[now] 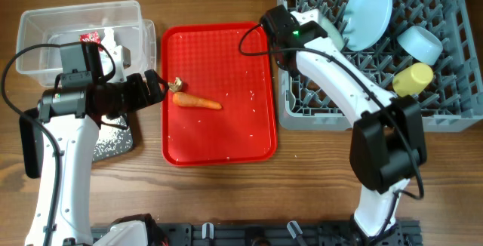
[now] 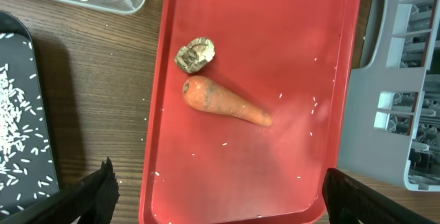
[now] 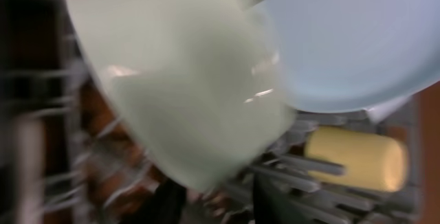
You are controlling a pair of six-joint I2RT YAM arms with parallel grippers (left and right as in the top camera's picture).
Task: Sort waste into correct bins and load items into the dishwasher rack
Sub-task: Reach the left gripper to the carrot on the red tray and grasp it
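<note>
Dishwasher rack (image 1: 453, 95) at far right and red tray (image 1: 226, 136) left of it each hold a risk: the right gripper (image 1: 309, 31), grip lost in blur, may jolt the pale green bowl (image 3: 185, 80); the left gripper (image 2: 218, 176), wide open, empty, may roll the tray's carrot (image 2: 223, 102) into the brownish lump (image 2: 195, 53).

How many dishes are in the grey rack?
4: pale blue round plate, pale green bowl left of it, pale blue bowl and small yellow cup at right; more may be hidden.
</note>
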